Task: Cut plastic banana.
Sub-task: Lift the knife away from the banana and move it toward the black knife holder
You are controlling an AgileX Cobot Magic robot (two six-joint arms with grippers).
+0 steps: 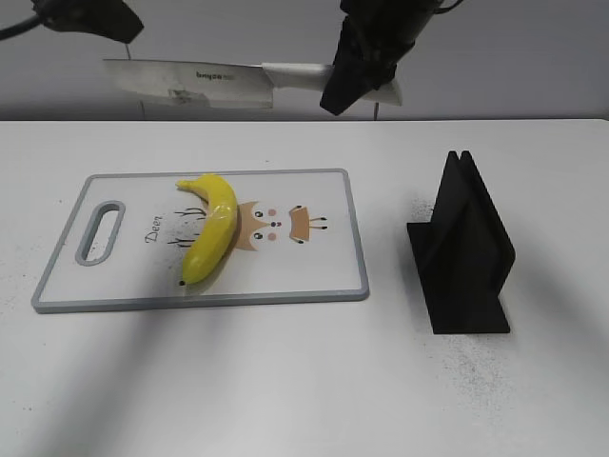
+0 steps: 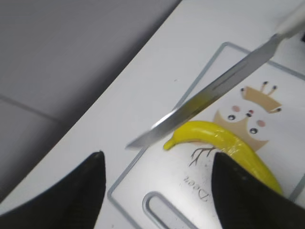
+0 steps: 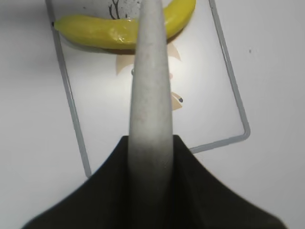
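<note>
The yellow plastic banana (image 1: 214, 227) lies whole on the white cutting board (image 1: 314, 281), left of its middle; it also shows in the left wrist view (image 2: 228, 145) and the right wrist view (image 3: 100, 32). My right gripper (image 1: 357, 71) is shut on the white handle of a knife (image 1: 190, 84), held high above the board's far edge with the blade pointing left; the blade (image 2: 214, 93) shows above the banana's tip. My left gripper (image 2: 157, 191) is open and empty, high over the board's handle end; in the exterior view (image 1: 90, 19) it is at the top left.
A black knife stand (image 1: 463, 249) stands on the white table to the right of the board. The board has a grey rim and a handle slot (image 1: 102, 231) at its left end. The table's far edge meets a grey wall.
</note>
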